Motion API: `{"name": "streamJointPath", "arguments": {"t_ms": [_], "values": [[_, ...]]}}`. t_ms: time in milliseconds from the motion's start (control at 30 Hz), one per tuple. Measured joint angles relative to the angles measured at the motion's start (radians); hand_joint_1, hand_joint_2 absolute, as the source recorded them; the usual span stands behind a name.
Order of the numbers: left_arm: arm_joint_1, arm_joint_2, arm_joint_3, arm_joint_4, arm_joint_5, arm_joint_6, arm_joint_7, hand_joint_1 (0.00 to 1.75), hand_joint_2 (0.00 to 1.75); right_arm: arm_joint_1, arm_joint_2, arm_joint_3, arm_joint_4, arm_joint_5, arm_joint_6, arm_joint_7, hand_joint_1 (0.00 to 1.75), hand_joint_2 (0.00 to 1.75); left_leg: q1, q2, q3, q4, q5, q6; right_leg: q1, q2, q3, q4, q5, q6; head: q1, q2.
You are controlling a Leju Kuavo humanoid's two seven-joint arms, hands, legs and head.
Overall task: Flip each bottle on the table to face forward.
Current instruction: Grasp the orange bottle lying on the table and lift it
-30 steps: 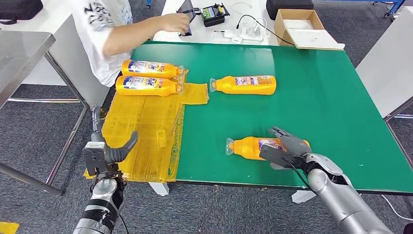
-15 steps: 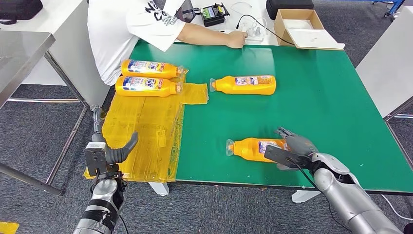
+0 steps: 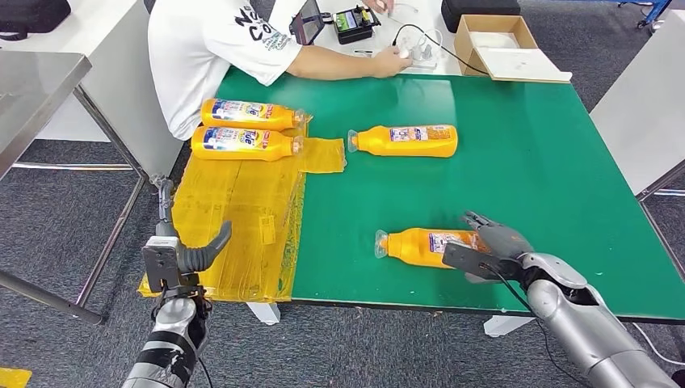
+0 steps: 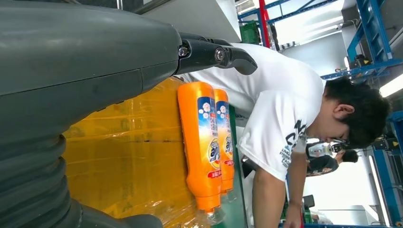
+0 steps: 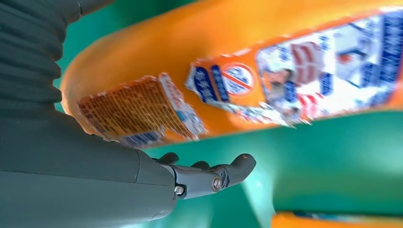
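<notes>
Several orange bottles lie on their sides on the green table (image 3: pixel 533 162). Two bottles (image 3: pixel 246 114) (image 3: pixel 241 143) lie side by side on a yellow sheet (image 3: pixel 242 210) at the back left, also seen past my left hand (image 4: pixel 202 142). A third bottle (image 3: pixel 408 140) lies mid-table. The fourth bottle (image 3: pixel 416 245) lies near the front edge, label up (image 5: pixel 237 61). My right hand (image 3: pixel 487 246) is at its base end, fingers beyond its far side, thumb (image 5: pixel 214 175) apart from it. My left hand (image 3: pixel 190 255) hovers off the table's front left corner, holding nothing.
A person in a white shirt (image 3: pixel 214 48) leans over the table's far left edge, reaching to devices and cables behind it. A cardboard box (image 3: pixel 494 44) sits at the back right. A grey metal table (image 3: pixel 40 81) stands at the left.
My right hand has slid a little to the right at the near bottle's base; the bottle stays put. The person has leaned further in and reached right. My left hand is still.
</notes>
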Motion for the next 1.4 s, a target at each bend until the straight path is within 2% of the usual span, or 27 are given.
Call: {"name": "streamJointPath", "arguments": {"t_ms": [33, 67, 367, 1133, 1200, 1267, 1333, 1400], "values": [[0.0, 0.0, 0.0, 0.002, 0.0, 0.0, 0.0, 0.0, 1.75, -0.001, -0.007, 0.004, 0.0, -0.008, 0.01, 0.003, 1.57, 1.75, 0.0, 0.0, 0.0, 0.0, 0.0, 0.0, 0.0, 0.0, 0.0, 0.0, 0.0, 0.0, 0.0, 0.0], [-0.001, 0.0, 0.0, 0.004, 0.0, 0.0, 0.0, 0.0, 1.75, -0.002, -0.013, 0.008, 0.0, -0.016, 0.021, 0.005, 1.73, 1.75, 0.0, 0.0, 0.0, 0.0, 0.0, 0.0, 0.0, 0.0, 0.0, 0.0, 0.0, 0.0, 0.0, 0.0], [-0.013, 0.0, -0.009, 0.029, 0.01, -0.002, 0.0, 0.0, 1.75, -0.032, -0.063, 0.06, 0.011, -0.086, 0.101, 0.025, 1.75, 1.75, 0.0, 0.0, 0.0, 0.0, 0.0, 0.0, 0.0, 0.0, 0.0, 0.0, 0.0, 0.0, 0.0, 0.0], [-0.024, 0.0, -0.011, 0.048, 0.017, -0.002, 0.0, 0.0, 1.75, -0.036, -0.076, 0.096, 0.027, -0.1, 0.067, 0.028, 1.75, 1.75, 0.0, 0.0, 0.001, 0.0, 0.0, 0.0, 0.0, 0.0, 0.001, 0.0, 0.0, 0.0, 0.0, 0.0], [-0.024, 0.0, -0.011, 0.048, 0.016, -0.002, 0.0, 0.0, 1.75, -0.033, -0.074, 0.096, 0.026, -0.096, 0.036, 0.024, 1.75, 1.75, 0.0, 0.0, 0.001, 0.0, 0.0, 0.0, 0.0, 0.0, 0.001, 0.0, 0.0, 0.0, 0.0, 0.0], [-0.023, -0.001, -0.011, 0.048, 0.014, -0.004, 0.0, 0.0, 1.75, -0.014, -0.061, 0.084, 0.021, -0.079, -0.046, 0.005, 1.75, 1.75, 0.0, 0.0, 0.001, 0.0, 0.0, 0.0, 0.0, 0.0, 0.001, 0.0, 0.0, 0.0, 0.0, 0.0], [-0.021, -0.003, -0.01, 0.048, 0.012, -0.01, 0.0, 0.0, 1.75, 0.032, -0.02, 0.044, 0.003, -0.044, -0.196, -0.035, 1.75, 1.75, 0.001, 0.0, 0.0, 0.0, 0.0, 0.0, 0.001, 0.0, 0.001, 0.0, 0.0, 0.0, 0.0, 0.0], [-0.016, -0.007, -0.01, 0.041, 0.013, -0.021, 0.0, 0.0, 1.75, 0.095, 0.055, -0.033, -0.043, -0.011, -0.373, -0.086, 1.75, 1.75, 0.001, 0.0, 0.0, 0.0, 0.0, 0.0, 0.002, 0.0, 0.0, 0.001, 0.0, 0.0, 0.0, 0.0]]}}
